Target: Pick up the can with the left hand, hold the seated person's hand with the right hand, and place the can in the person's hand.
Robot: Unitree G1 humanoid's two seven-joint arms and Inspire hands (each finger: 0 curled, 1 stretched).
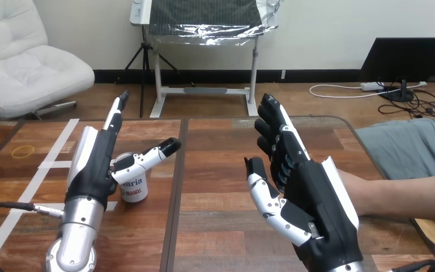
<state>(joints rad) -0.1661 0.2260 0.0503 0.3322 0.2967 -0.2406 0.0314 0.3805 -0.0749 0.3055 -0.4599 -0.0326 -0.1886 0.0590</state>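
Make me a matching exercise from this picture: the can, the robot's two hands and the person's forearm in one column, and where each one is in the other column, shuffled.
Column one:
1. can
2. left hand
3. right hand
4. person's forearm

Column two:
A. reaches in from the view's right edge
B. white, standing on the table at the view's left
C. open, right beside the can
D. open, raised in front of the forearm

Pairs: 1-B, 2-C, 3-D, 4-A.
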